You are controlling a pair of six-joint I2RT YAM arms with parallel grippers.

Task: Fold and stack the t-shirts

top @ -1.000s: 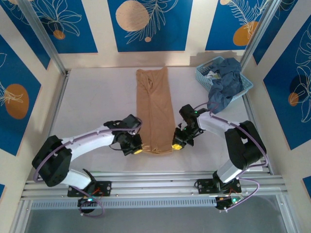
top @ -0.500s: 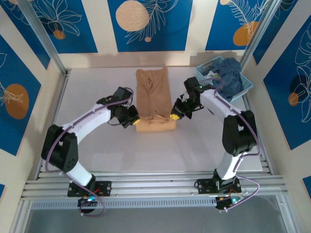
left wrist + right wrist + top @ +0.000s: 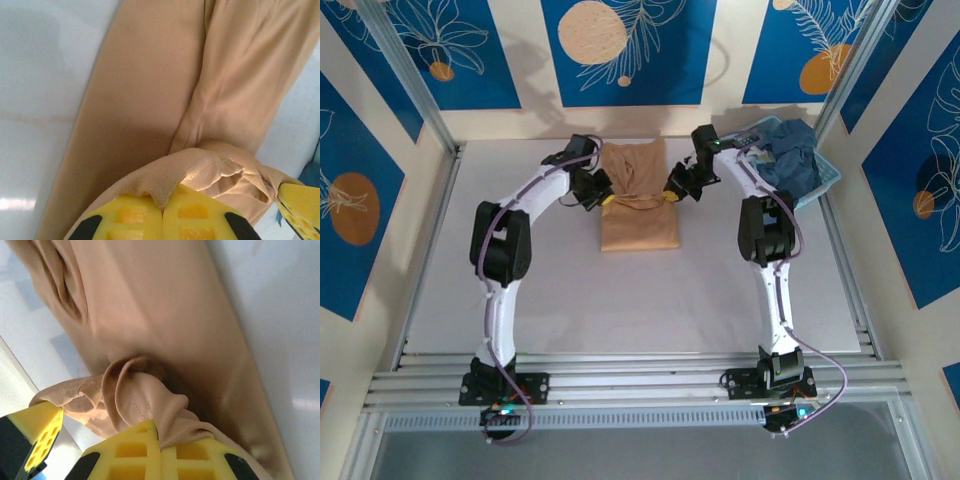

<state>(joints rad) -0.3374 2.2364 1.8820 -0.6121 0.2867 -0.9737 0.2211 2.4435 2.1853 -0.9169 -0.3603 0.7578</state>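
Since a second ago the left end effector [image 3: 603, 197] and right end effector [image 3: 670, 194], both clamped on the hem of the tan trousers [image 3: 638, 228], carried it to the far side of the bench [image 3: 520, 290]; I judge this fold nearly done.

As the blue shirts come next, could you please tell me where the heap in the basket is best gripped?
Probably the bunched crest of the denim-blue shirts, from above: the heap mounds over the basket rim, whose walls block a sideways reach. The right gripper, nearest, is shut on the tan trousers.
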